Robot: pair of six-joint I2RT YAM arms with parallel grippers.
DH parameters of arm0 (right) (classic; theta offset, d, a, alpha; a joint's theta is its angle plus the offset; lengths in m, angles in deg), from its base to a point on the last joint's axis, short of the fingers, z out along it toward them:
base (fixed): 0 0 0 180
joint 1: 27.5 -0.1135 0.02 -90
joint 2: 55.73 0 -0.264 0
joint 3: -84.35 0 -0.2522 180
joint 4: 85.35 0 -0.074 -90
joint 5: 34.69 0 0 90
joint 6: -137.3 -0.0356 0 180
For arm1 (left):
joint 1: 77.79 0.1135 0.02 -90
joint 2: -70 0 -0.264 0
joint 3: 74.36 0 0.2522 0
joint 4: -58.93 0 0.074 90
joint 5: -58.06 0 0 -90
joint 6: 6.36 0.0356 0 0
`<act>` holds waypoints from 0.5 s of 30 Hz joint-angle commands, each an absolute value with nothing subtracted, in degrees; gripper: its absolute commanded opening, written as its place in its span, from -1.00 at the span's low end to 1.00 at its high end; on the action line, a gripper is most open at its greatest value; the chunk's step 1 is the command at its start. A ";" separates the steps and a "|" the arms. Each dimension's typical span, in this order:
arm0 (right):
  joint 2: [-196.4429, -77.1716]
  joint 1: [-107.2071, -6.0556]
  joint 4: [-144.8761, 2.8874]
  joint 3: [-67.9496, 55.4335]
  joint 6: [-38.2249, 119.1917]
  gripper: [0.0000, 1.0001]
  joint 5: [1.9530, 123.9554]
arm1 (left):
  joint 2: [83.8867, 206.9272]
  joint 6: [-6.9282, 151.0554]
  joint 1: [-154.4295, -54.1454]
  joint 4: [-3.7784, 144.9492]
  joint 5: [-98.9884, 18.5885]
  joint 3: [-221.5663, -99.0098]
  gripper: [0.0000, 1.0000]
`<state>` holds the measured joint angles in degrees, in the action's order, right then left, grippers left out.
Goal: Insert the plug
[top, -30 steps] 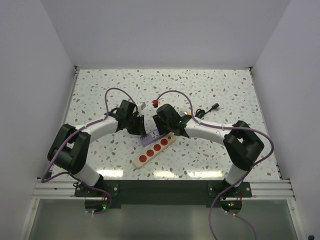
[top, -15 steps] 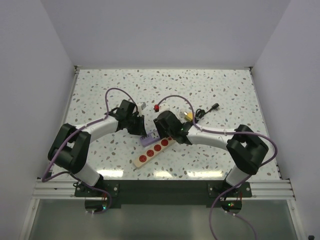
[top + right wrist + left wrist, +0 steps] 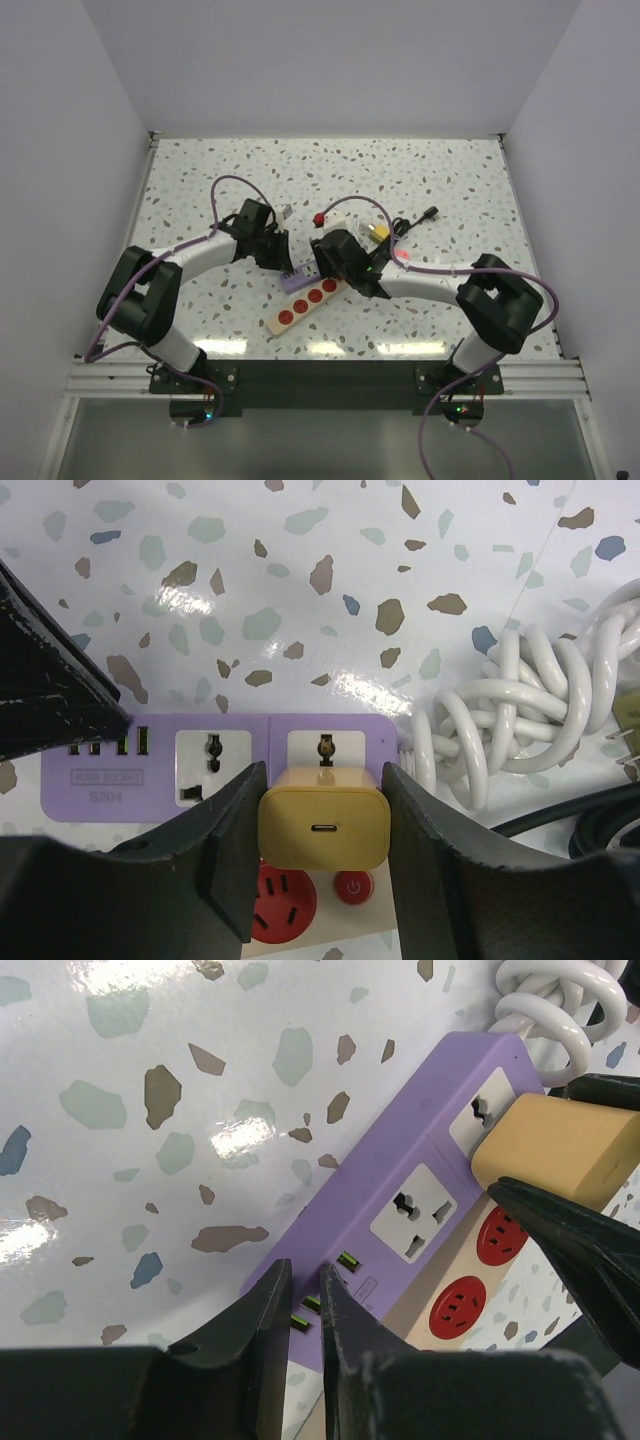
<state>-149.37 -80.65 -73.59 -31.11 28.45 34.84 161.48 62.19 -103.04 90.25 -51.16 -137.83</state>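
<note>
The plug (image 3: 323,827) is a yellow charger block with my right gripper (image 3: 323,810) shut on its sides. It stands against the right-hand socket of the purple power strip (image 3: 110,780); its prongs are hidden. From the left wrist view the plug (image 3: 555,1145) sits on the far socket of the purple strip (image 3: 400,1150). My left gripper (image 3: 303,1285) is shut, with its tips at the strip's near end by the green USB ports. In the top view both grippers, left (image 3: 283,262) and right (image 3: 325,262), meet over the strip (image 3: 299,276).
A beige strip with red sockets (image 3: 305,297) lies against the purple one. Coiled white cable (image 3: 510,710) lies just past the purple strip's end. A black cable (image 3: 415,218) and a small red piece (image 3: 319,217) lie further back.
My right gripper has shifted a little over the purple strip with the plug. The left arm has stayed in place, its fingers closing a touch more.
</note>
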 commanded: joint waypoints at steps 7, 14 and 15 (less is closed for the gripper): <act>-150.56 -84.28 -65.35 -38.91 23.57 -1.00 33.96 | 165.19 63.25 -103.19 94.66 -47.76 -137.34 -0.60; -151.09 -84.90 -67.11 -42.25 21.64 -1.00 34.31 | 165.89 63.34 -103.19 95.01 -47.85 -138.39 -0.60; -151.44 -84.98 -67.37 -42.51 21.29 -1.00 34.39 | 166.06 63.34 -103.19 95.01 -47.93 -138.57 -0.60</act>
<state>-147.95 -82.81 -82.11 -37.10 25.69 29.86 162.58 62.21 -103.02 91.56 -51.73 -139.19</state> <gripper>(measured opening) 0.492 0.201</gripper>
